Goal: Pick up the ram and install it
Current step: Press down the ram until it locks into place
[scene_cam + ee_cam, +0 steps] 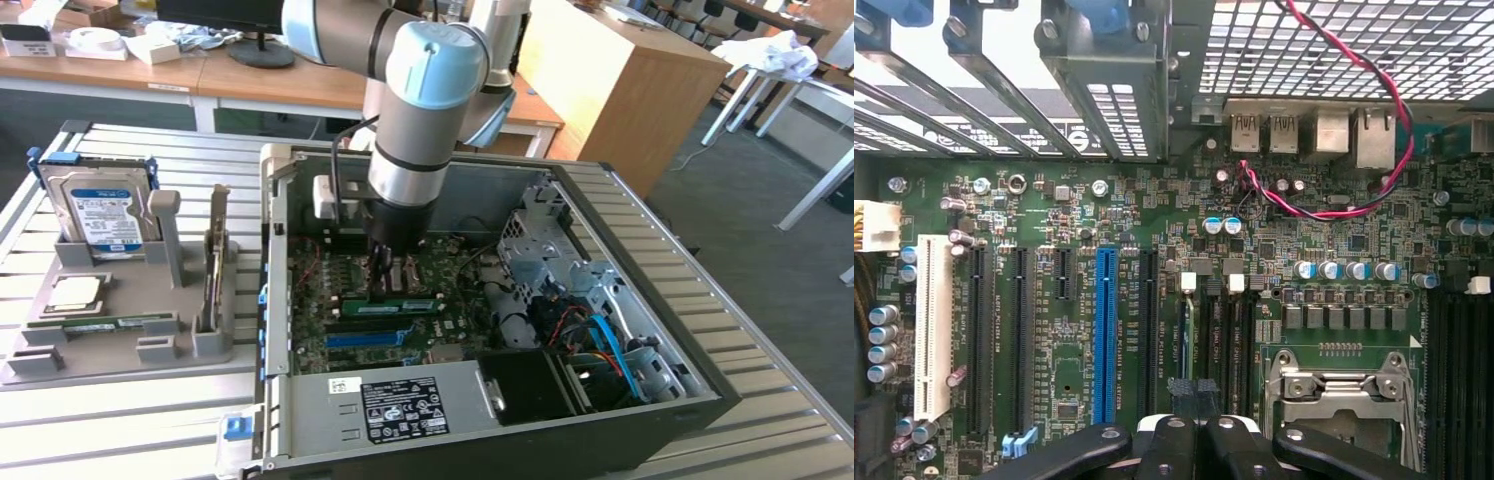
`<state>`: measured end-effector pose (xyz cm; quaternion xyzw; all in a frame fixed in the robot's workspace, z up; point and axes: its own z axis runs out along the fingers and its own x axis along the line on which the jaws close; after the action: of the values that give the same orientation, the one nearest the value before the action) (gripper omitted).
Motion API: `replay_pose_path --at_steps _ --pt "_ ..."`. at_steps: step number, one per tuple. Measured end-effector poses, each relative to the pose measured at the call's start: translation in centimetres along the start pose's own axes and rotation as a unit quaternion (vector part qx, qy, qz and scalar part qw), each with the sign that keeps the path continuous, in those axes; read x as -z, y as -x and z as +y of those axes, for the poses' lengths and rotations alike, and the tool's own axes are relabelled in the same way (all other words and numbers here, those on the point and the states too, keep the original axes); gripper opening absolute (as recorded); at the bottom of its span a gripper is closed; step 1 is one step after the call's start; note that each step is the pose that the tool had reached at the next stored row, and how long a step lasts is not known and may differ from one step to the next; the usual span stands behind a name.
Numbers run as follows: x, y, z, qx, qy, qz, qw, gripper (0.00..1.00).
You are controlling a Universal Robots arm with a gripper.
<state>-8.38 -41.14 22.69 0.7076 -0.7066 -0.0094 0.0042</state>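
In the exterior view we are seeing the arm reaching down into the open computer case (587,180), with the gripper (388,285) lowered over the motherboard (350,318). Its fingers are drawn tight together, and directly beneath their tips the ram (400,303) is lying lengthwise on the board, just above the blue expansion slot (363,339); the fingertips seem to be touching its upper edge, though we cannot be sure of contact from this angle. Toward the exterior view's left, a grey parts holder (80,350) is sitting on the slatted table (134,430), carrying an upright hard drive (100,210), a square silver processor (74,292), a second green memory stick (114,323) lying flat, and a card (214,260) standing on edge. In the wrist view we are looking straight down on the motherboard (1054,380), where the black fingers (1174,450) are meeting at the middle of the frame's lower edge, closed with no gap, right over the black memory slots (1219,340). A blue expansion slot (1104,320) and a white one (932,330) are lying beside them, the empty processor socket (1344,385) is sitting on the other side, and a red and black cable (1334,200) is looping across the board.
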Motion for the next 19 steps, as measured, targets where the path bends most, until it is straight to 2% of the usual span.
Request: replay_pose_path --at_steps 19 --pt "-0.29 -0.01 0.0 0.0 -0.0009 0.0002 1.0 0.1"
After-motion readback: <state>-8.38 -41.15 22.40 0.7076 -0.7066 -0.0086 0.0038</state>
